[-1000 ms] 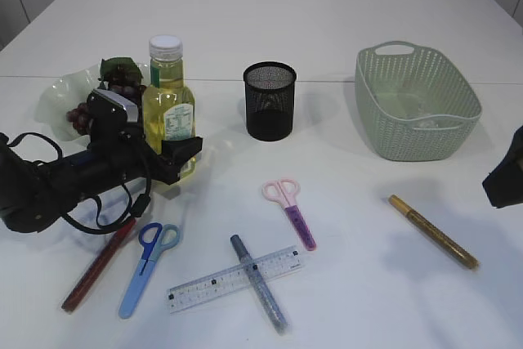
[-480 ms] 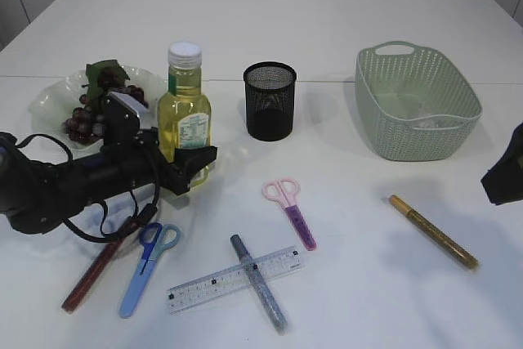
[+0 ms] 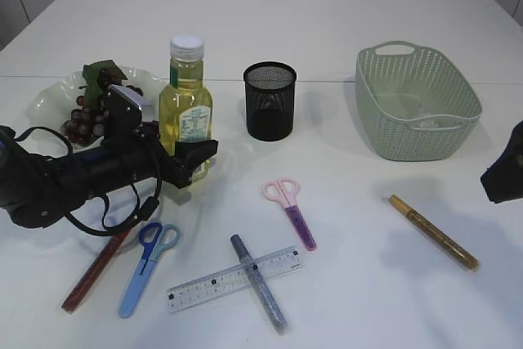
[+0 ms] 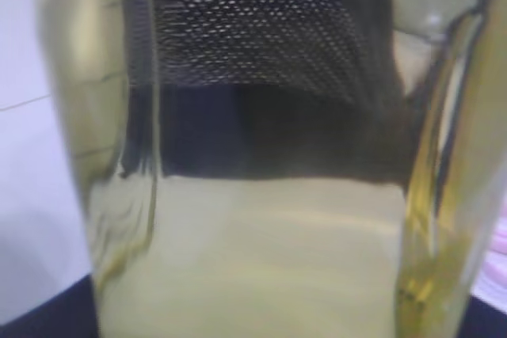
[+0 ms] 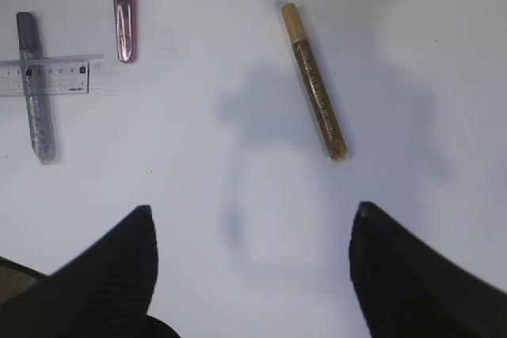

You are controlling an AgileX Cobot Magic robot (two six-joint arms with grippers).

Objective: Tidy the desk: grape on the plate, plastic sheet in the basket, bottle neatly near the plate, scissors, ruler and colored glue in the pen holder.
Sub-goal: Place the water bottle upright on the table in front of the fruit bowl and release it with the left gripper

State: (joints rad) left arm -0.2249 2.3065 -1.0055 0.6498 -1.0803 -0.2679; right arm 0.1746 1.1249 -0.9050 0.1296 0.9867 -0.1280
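Two jobs now: keep left gripper [image 3: 193,163] clamped on upright bottle [image 3: 186,104] between plate [image 3: 51,102] and pen holder [image 3: 270,100], set it flat before releasing; leave right gripper [image 5: 252,263] spread, empty.

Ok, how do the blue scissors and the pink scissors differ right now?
The blue scissors are longer and lie left of the ruler, beside the red glue pen; the pink scissors are shorter and lie alone nearer the pen holder. Both are closed, flat on the table, handles pointing away.
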